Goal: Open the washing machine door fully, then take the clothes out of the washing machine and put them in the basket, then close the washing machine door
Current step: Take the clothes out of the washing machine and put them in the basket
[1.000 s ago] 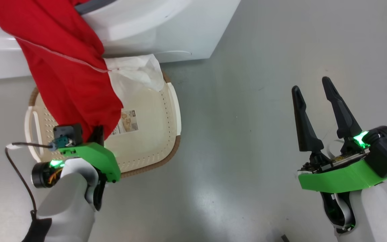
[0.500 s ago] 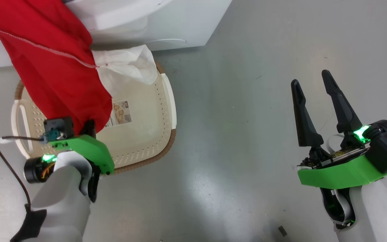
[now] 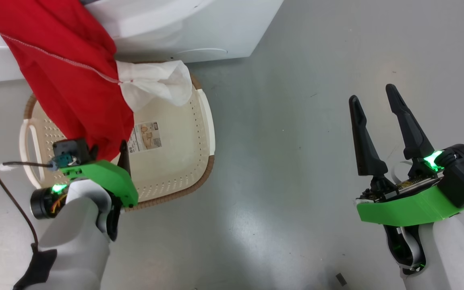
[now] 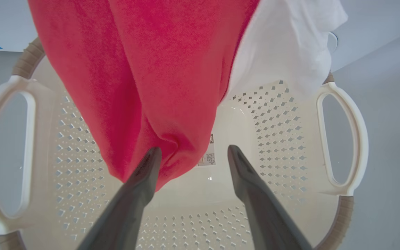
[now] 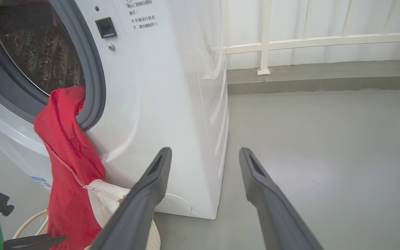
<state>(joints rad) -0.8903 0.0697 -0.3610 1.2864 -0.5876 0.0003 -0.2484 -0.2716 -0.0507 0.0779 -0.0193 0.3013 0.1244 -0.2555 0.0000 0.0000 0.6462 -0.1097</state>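
Note:
The red clothes (image 3: 67,76) with a white part (image 3: 155,80) hang out of the washing machine (image 3: 183,28), down over the cream basket (image 3: 211,125) on the floor. In the left wrist view the red clothes (image 4: 151,86) end against one finger (image 4: 141,180) of my left gripper (image 4: 193,149), which is open just above the basket (image 4: 356,139). My left gripper (image 3: 109,153) sits at the cloth's lower end. My right gripper (image 3: 372,93) is open and empty over bare floor to the right. The right wrist view shows the clothes (image 5: 64,139) spilling over the grey ring (image 5: 94,69) below the steel drum (image 5: 40,45). The washing machine door is out of view.
The machine's white side (image 5: 186,104) stands ahead of my right gripper (image 5: 205,150), with grey floor (image 5: 325,146) to its right. A white railing (image 5: 266,41) and a low kerb run along the back. A paper label (image 3: 147,137) lies on the basket's bottom.
My left gripper's fingers have spread apart and no longer pinch the red cloth, which still hangs over the basket. The head camera shifted slightly. The right arm has not moved.

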